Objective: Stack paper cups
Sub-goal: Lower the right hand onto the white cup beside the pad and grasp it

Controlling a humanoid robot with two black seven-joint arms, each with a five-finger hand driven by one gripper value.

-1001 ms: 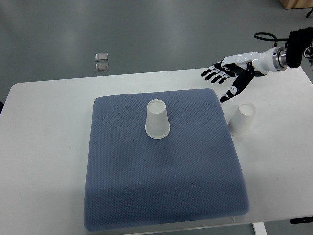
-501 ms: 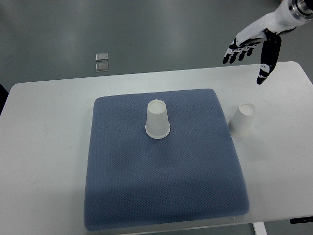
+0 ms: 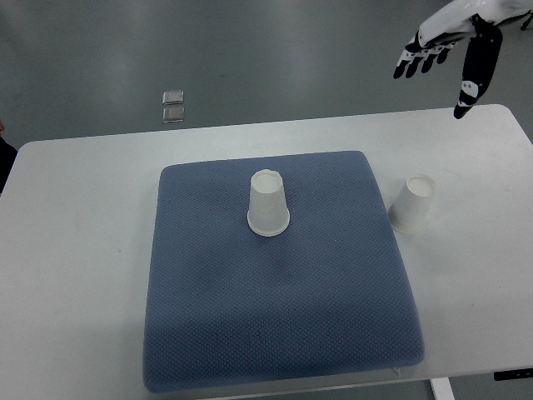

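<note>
White table point(image 3: 83, 250) fills most of the frame, with grey floor point(image 3: 275, 58) across the top. A blue-grey padded mat point(image 3: 275, 317) covers the table's middle. Two paper cups, both upside down and well apart. One cup point(image 3: 268, 205) stands on the mat, a little above frame centre; the second cup point(image 3: 413, 203) stands on bare table just beside the mat's right edge, apparently tilted a little. Nothing is stacked yet. The right hand point(image 3: 454, 42) hangs in the upper right corner, above the table's far edge and well above the second cup, its fingers point(image 3: 426, 57) spread, dark tips pointing down and left, thumb hanging lower, nothing held. The left hand is not in view. Judgement: the task is at its start, in the reach-for-a-cup step. The off-mat cup is the nearer one, so the next move likely calls for lowering the hand to it, closing around its wall without crushing the thin paper, lifting, and setting it over the cup on the mat, with the rims lined up. Little stands in the way; the path between the cups is clear across the mat. Two small clear square objects point(image 3: 173, 107) lie on the floor at upper left, out of play.
</note>
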